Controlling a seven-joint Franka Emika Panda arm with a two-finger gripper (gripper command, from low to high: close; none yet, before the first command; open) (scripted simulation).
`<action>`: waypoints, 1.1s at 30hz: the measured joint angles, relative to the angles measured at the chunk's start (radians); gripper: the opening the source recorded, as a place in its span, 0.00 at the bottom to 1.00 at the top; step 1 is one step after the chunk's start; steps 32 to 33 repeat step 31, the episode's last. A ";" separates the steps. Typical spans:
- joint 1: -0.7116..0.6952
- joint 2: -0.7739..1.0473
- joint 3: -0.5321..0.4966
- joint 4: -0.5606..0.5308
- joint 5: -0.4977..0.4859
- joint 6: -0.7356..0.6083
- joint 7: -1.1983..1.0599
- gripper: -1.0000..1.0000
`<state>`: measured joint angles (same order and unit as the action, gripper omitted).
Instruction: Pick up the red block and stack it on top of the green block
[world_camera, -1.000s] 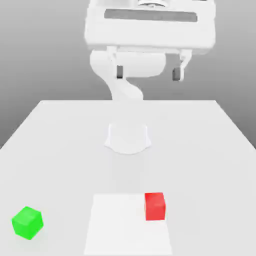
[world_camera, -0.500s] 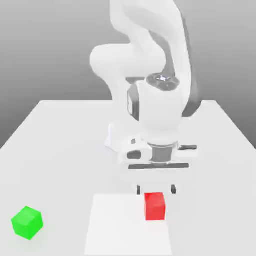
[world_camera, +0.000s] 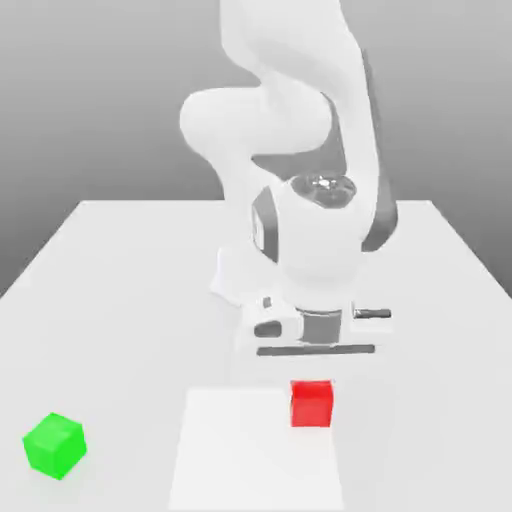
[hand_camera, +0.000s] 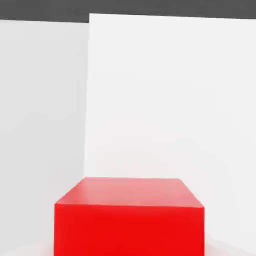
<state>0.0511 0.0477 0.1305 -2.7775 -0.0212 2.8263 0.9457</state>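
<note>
One red block (world_camera: 312, 403), one green block (world_camera: 55, 445), one white table (world_camera: 120, 290)

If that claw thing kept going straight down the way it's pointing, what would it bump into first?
Most likely the lighter square patch, which sits right beneath the gripper on the table; exact depth is unclear.

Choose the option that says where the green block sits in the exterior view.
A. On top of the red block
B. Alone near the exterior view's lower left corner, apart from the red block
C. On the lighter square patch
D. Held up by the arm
B: the green block rests on the table far from the red block, which is held in the gripper just above the lighter square patch.
</note>
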 joint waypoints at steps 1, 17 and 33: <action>-0.010 -0.020 -0.004 0.002 0.010 -0.022 0.007 0.00; -0.319 0.051 -0.201 0.236 0.045 -0.186 0.602 0.00; -0.428 0.246 -0.284 0.345 0.131 -0.104 0.805 1.00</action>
